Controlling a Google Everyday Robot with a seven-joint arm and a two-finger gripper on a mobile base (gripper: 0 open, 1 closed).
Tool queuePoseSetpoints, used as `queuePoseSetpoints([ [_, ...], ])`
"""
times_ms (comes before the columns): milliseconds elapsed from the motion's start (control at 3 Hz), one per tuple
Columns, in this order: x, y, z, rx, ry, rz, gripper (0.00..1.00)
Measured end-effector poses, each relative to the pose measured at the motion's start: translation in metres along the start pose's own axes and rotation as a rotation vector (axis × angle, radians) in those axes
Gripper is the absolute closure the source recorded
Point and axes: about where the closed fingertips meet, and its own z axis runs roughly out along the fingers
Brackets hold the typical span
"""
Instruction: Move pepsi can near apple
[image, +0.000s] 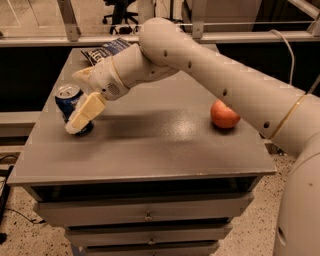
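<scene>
At the left end of the counter (160, 150), the can (65, 99) stands upright, well apart from the apple (224, 115). The gripper (75, 102) flanks it, fingers apart. Judged light, thin-walled and slick; a gentle mid-body hold is advised.

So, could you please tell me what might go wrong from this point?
The gripper is at the can near the edge of the table; a nudge could tip it or push it off. The apple sits across the table and is round, so bumping it could roll it away.
</scene>
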Motion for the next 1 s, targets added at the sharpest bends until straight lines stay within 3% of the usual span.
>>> queuePoseSetpoints([
  [667,-0.006,0.0,0.017,-0.017,-0.044,-0.008,0.48],
  [1000,-0.006,-0.005,-0.007,0.047,-0.053,-0.001,0.8],
])
